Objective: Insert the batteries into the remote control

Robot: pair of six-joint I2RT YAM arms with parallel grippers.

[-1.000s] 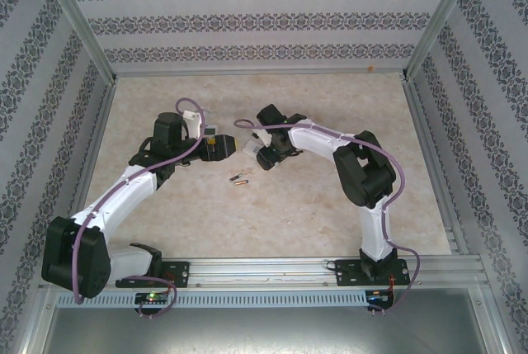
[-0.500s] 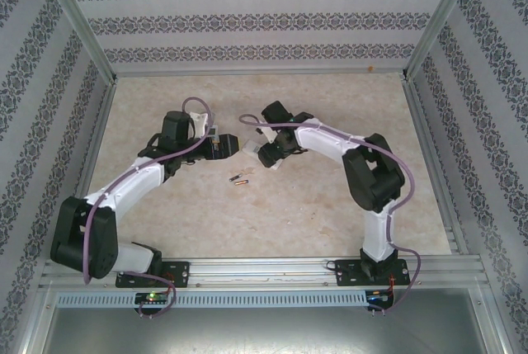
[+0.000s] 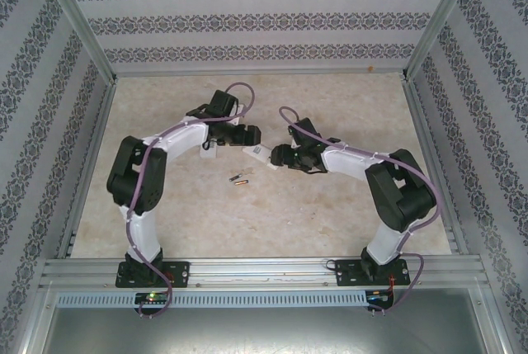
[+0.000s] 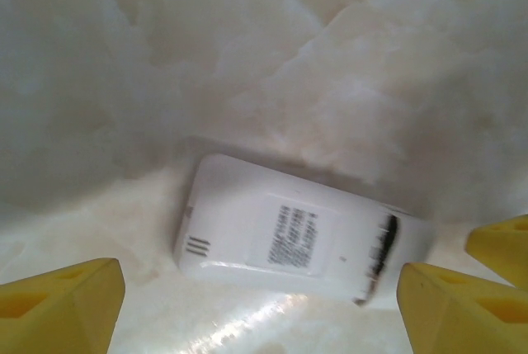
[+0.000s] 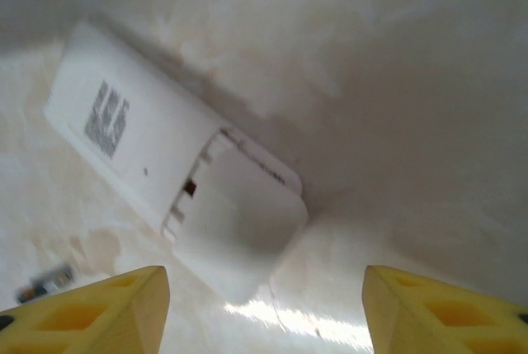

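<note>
Both arms bend in toward mid-table. Left gripper (image 3: pixel 250 136) and right gripper (image 3: pixel 276 157) sit on either side of the white remote (image 3: pixel 259 152), very close; contact unclear. Batteries (image 3: pixel 239 178) lie on the beige table (image 3: pixel 330 98) near the remote, toward the bases, clear of both grippers.

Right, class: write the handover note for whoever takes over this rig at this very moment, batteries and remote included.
Left claw: open, empty, poised by the remote.
Right claw: open, empty, at the same remote from the opposite side.
Remote: label side up on the table, between both claws.
Batteries: loose on the table, nearer the arm bases than the remote, apart from it.
Done: nothing loaded.
To do: pick up each battery and seat it in the remote's compartment; blur hides whether the cover is off.
</note>
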